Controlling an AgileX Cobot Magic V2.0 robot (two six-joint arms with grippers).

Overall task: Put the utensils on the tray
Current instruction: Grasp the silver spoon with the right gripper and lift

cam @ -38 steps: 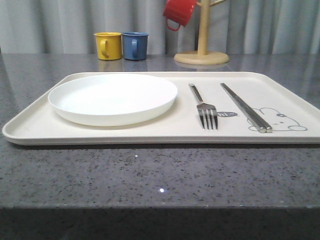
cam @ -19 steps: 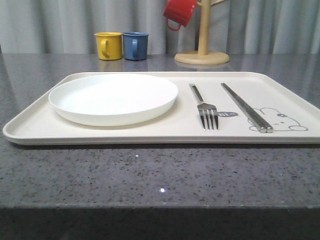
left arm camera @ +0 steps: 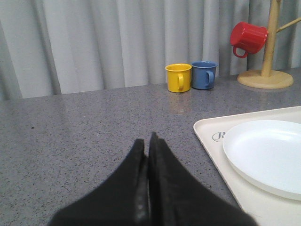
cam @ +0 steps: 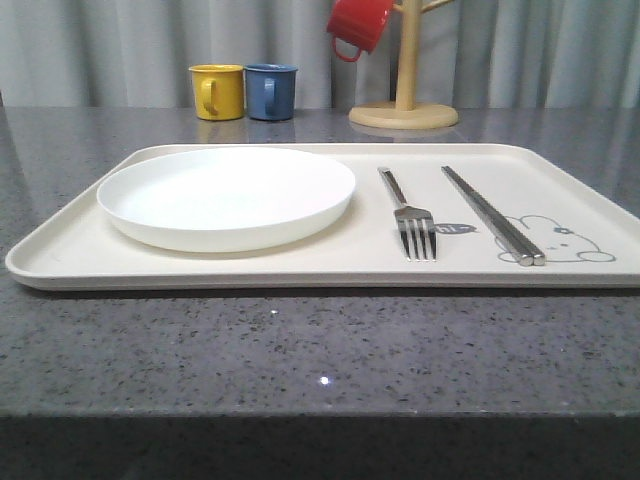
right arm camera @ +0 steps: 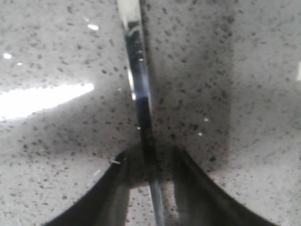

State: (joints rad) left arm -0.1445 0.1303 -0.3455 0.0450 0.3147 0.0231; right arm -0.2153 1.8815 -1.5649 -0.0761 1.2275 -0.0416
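A big cream tray (cam: pixel 300 262) sat on the grey speckled bench (cam: pixel 320 350) in the middle of the frame. A white plate (cam: pixel 226 195) lay on its left part. A fork (cam: pixel 408 215) lay to the right of the plate, and chopsticks (cam: pixel 492 213) lay further right, touching a rabbit drawing (cam: pixel 560 240). At the top stood a yellow mug (cam: pixel 217 91), a blue mug (cam: pixel 270 91), and a red mug (cam: pixel 356 25) on a wooden stand (cam: pixel 404 100).

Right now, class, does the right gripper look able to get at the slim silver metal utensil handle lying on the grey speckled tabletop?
Probably yes. The right gripper sits open with a finger either side of the silver handle, which lies bare on the tabletop; nothing sits between them.
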